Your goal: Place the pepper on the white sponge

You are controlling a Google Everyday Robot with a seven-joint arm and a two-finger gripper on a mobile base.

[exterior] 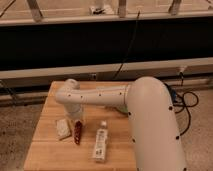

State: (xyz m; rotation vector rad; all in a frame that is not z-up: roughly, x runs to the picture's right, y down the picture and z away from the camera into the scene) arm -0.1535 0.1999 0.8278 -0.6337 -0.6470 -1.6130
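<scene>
A Google Everyday Robot's 1 white arm (146,117) reaches across a wooden table (47,156) toward the white sponge (62,128). The arm's thick rear segment rises well to the right of the sponge. Its slimmer forearm runs leftward above and behind the sponge to a rounded wrist. The gripper (76,119) points down from that wrist and hangs just right of the sponge and slightly behind it, close over the tabletop. How wide it stands, and whether it has hold of anything, cannot be told from this angle.

The pepper (77,134), a slender dark red piece, sits just right of the sponge, running from the gripper toward the table's front edge. Its upper end meets the gripper's underside and its pointed tip lies lower, about level with the sponge's front edge. It is beside the sponge, not on it. Whether the 2 touch cannot be told.

The sponge itself lies flat on the wood. A white labelled tube (101,145) lies on the table further right of the sponge, beyond the pepper and apart from both. Its cap end points away from the camera. Behind the sponge, past the table's far edge, a black cable (130,44) hangs down a dark wall panel (60,47).
</scene>
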